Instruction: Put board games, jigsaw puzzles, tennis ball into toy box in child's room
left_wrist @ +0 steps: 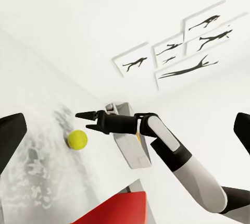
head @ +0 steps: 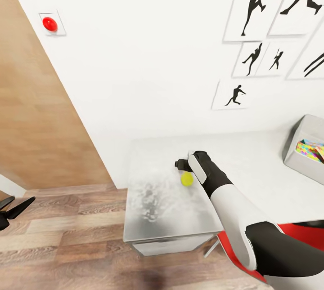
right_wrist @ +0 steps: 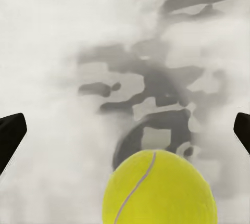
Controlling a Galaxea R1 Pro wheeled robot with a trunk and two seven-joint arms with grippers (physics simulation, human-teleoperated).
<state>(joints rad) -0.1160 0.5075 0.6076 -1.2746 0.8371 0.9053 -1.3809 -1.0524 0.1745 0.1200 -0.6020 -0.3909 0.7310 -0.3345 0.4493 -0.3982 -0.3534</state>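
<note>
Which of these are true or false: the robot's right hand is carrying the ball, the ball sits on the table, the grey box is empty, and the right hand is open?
1. The right hand is carrying the tennis ball. False: the ball lies free just ahead of the open fingers.
2. The ball rests on the table. True.
3. The toy box is empty. False: colourful puzzle sheets lie inside.
4. The right hand is open. True.
5. The left hand is over the table. False: it hangs above the wooden floor.
</note>
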